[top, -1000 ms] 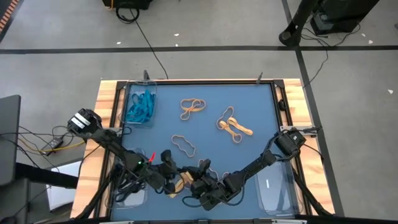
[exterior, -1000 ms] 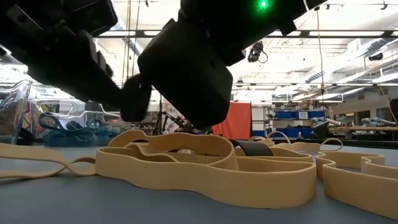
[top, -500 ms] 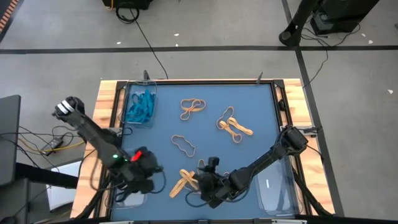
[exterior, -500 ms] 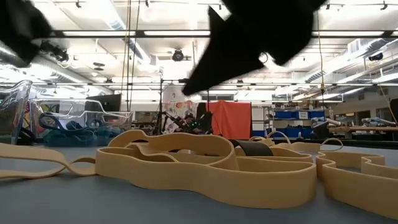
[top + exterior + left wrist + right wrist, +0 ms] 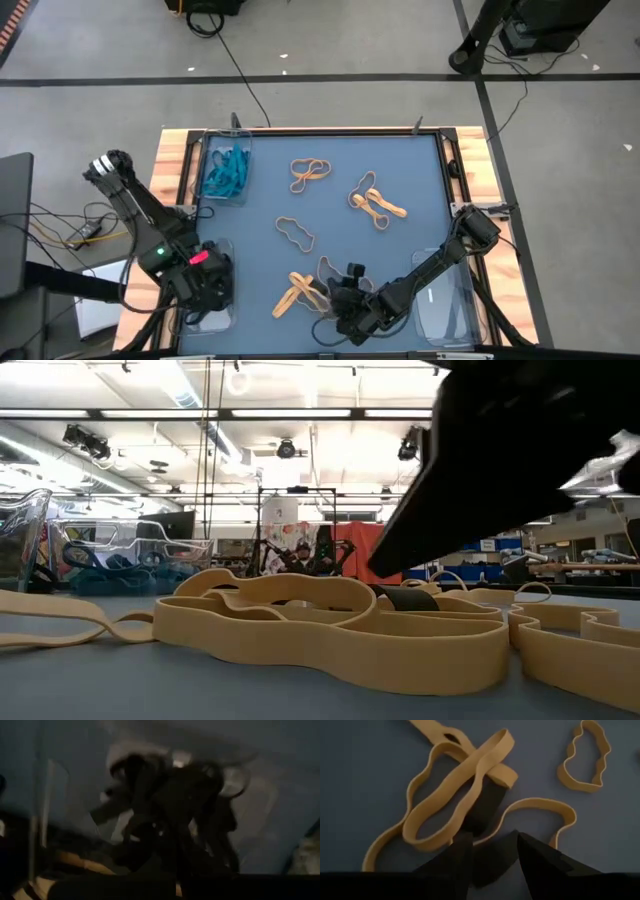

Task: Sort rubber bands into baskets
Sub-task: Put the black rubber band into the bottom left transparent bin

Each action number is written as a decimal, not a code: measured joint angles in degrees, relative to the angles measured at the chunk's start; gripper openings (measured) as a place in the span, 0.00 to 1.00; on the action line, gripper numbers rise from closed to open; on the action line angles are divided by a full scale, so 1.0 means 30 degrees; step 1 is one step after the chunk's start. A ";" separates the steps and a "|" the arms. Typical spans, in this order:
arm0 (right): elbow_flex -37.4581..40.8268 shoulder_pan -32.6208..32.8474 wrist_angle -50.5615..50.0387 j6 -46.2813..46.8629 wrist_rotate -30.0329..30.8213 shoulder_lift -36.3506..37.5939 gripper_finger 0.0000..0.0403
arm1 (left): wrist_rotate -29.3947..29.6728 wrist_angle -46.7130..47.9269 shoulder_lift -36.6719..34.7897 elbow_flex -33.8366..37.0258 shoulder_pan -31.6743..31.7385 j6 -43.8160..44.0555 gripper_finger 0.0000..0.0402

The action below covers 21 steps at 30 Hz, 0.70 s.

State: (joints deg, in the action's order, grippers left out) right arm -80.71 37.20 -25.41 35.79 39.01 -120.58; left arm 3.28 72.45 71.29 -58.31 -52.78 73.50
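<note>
Overhead and wrist views of the blue tabletop (image 5: 330, 205) at one moment. At far left, the left claw (image 5: 205, 290) hangs over the clear basket at the near-left corner (image 5: 222, 247); its wrist view shows a dark tangle of black rubber bands (image 5: 175, 815) close before the camera, and whether the fingers are apart or together on them cannot be told. Beyond it, the far-left basket (image 5: 226, 170) holds a heap of teal-blue rubber bands (image 5: 226, 172). Moving rightward across the tabletop: a tan band pair (image 5: 310, 172) lies near the far edge, a single wavy tan loop (image 5: 297, 233) lies near the middle, and a crossed cluster of tan bands (image 5: 298, 291) lies near the front edge. The right claw (image 5: 345, 292) sits low just beside this cluster; its wrist view shows its two dark fingers (image 5: 456, 855) slightly apart, with a black band (image 5: 487, 802) lying on the tabletop ahead of the gap between them, partly under the crossed tan loops (image 5: 455, 795), and not clamped. Farther right, another tan group (image 5: 376, 200) lies toward the far-right area, and a clear basket (image 5: 445, 300) stands at the near-right corner beside the right arm.
</note>
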 joint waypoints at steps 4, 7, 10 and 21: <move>0.0000 0.0222 -0.0794 -0.0403 -0.0680 0.0190 0.41 | -0.1844 -0.2064 -0.0050 0.2254 -0.0100 -0.0097 0.01; 0.0000 0.0222 -0.1324 -0.0442 -0.1718 0.0485 0.41 | -0.2752 -0.3539 -0.0066 0.3518 -0.0095 -0.0823 0.01; 0.0000 0.0182 -0.1419 -0.0438 -0.2324 0.0937 0.41 | -0.2813 -0.3775 -0.0096 0.4189 -0.0071 -0.0858 0.01; 0.1012 -0.0718 -0.0647 0.0971 -0.4143 0.0972 0.41 | 0.0640 -0.1585 -0.0855 0.4208 -0.0085 0.1281 0.25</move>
State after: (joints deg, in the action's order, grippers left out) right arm -77.67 35.05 -27.35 38.71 26.58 -117.67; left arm 5.20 67.70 68.72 -45.69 -53.04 77.34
